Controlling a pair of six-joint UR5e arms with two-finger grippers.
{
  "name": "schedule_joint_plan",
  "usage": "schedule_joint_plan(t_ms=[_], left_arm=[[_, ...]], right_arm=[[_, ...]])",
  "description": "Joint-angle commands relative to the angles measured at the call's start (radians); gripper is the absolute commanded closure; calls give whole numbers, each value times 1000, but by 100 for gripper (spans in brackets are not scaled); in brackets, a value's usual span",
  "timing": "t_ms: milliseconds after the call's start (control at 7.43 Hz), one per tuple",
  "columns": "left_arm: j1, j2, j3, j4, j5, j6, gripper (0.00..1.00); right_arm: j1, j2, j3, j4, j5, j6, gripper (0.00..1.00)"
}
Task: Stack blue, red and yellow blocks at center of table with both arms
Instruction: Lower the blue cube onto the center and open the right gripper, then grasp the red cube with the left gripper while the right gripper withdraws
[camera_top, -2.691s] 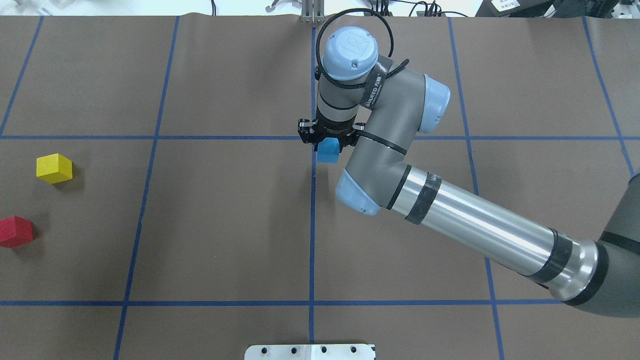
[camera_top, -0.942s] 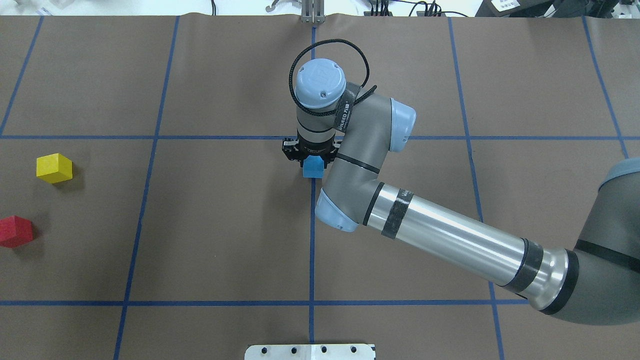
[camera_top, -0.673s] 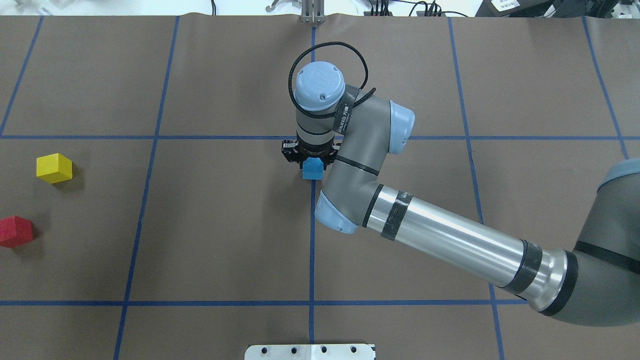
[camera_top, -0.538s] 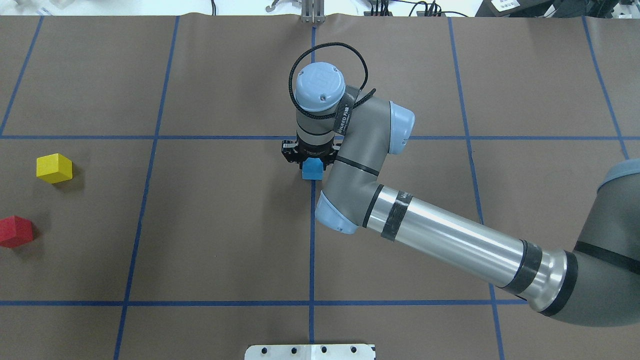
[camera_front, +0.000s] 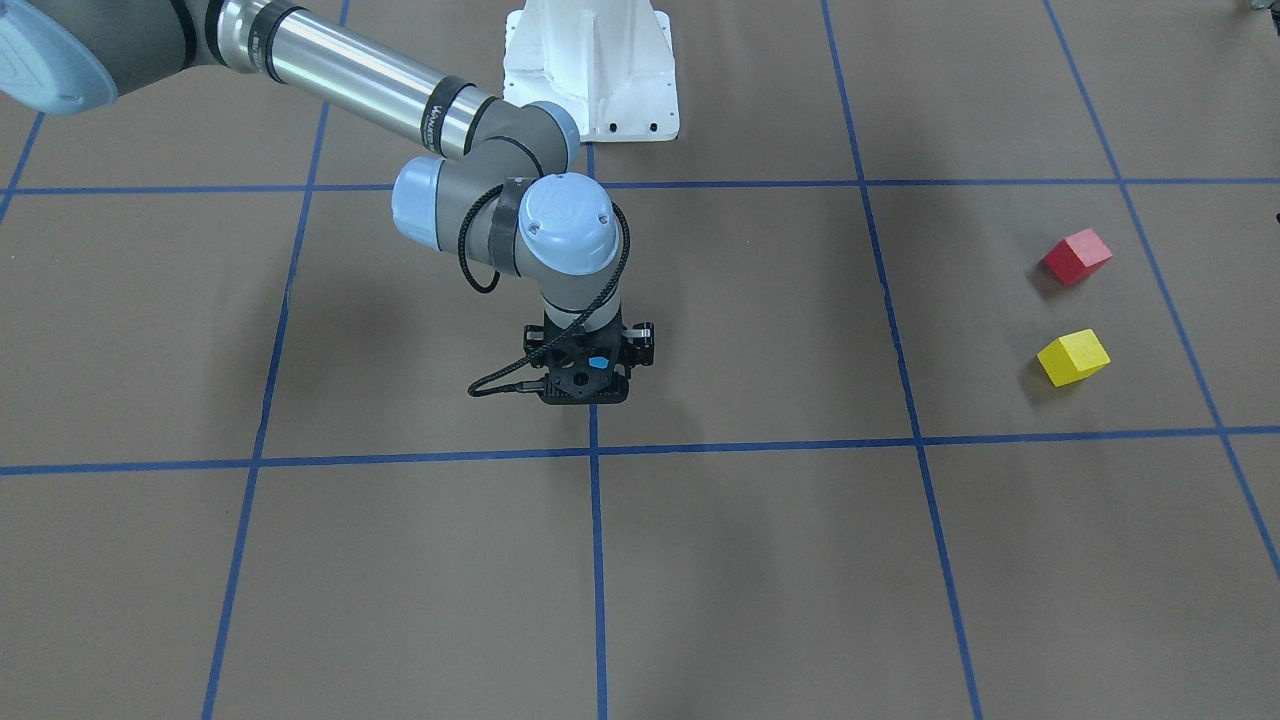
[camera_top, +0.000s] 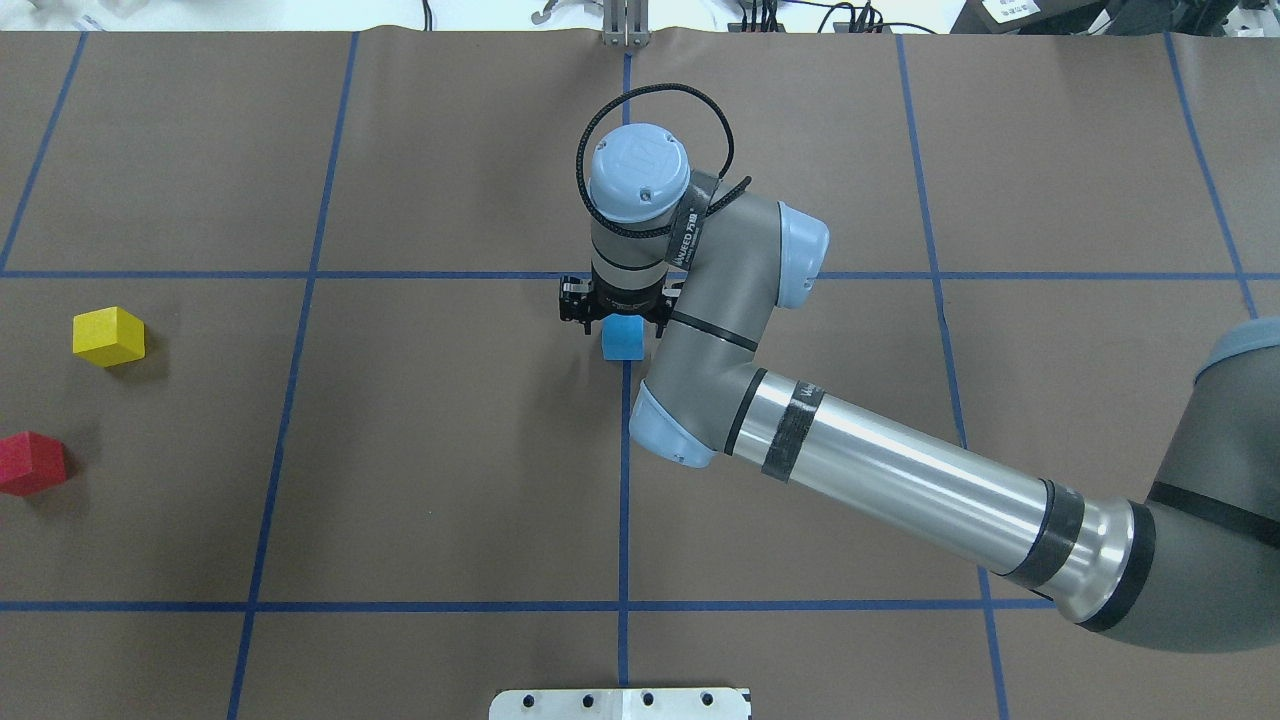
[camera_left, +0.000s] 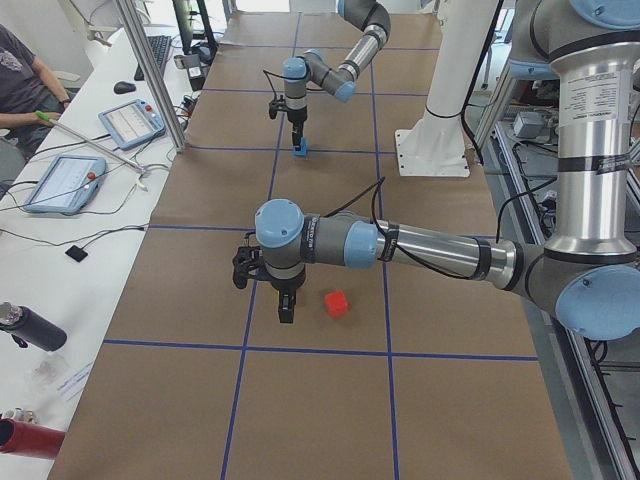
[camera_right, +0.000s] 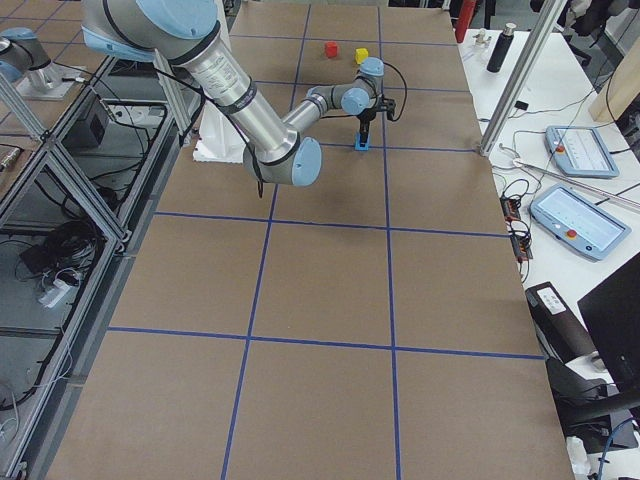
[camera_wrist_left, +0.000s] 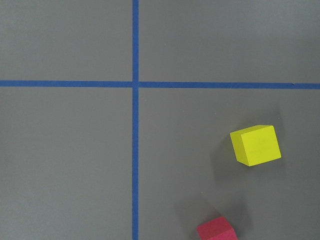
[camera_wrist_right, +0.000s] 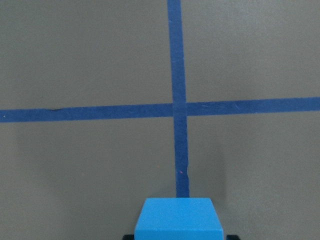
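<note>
Right fingers (camera_front: 588, 380): opening around the blue block (camera_top: 623, 340), as far as the right wrist view shows. A dark tip sits beside each lower corner, with a small gap to see.

Blue block: it looks to be down on the surface (camera_top: 450, 450) at mid-table. It sits on the lengthwise tape line (camera_top: 624, 480), just on my side of the tape cross (camera_wrist_right: 179, 108).

What the next move turns on: the block lies straight below, between my right fingers. I judge the move to be a full parting and a plain lift; any sideways drag would pull the block off the line.

Red block (camera_top: 31, 463) and yellow block (camera_top: 108, 336): far out on my left, well apart from the blue one. They are near each other but not touching.

Nearer arm: the left arm (camera_left: 420, 250), by a long way.

Left fingers (camera_left: 285, 312): in the left-end view they hang just beside the red block. I cannot tell whether they are apart or together, and the left wrist view shows none of them.

Long axis: none, as all three are cubes. The yellow one sits turned a little off the tape lines, so I would square to its faces.

Hidden:
- The right arm (camera_top: 900, 480) covers the far part of the blue block from overhead.
- From the front, only a chip of blue shows through the fingers' frame.
- The red block is cut off by the bottom edge of the left wrist view.
- The yellow block does not show in the left-end view.
</note>
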Motion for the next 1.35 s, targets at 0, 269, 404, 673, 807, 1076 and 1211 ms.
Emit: schedule_joint_plan(t_ms=[0, 269, 404, 673, 807, 1076, 1211], left_arm=[[106, -35, 13, -83, 11, -181, 0], [249, -87, 102, -285, 72, -381, 0], [324, -99, 143, -343, 150, -451, 0], [370, -70, 159, -417, 148, -555, 0], [371, 6, 157, -471, 148, -556, 0], [398, 54, 156, -594, 146, -805, 0], [438, 94, 153, -673, 155, -876, 0]], right_arm=[[26, -28, 96, -12, 16, -4, 1], [65, -205, 302, -10, 57, -8, 1], [85, -319, 410, -10, 57, -23, 1], [133, -461, 531, -9, 94, -23, 1], [144, -473, 532, -9, 95, -23, 1], [153, -508, 546, -6, 97, -23, 1], [156, -525, 566, -6, 98, -23, 1]])
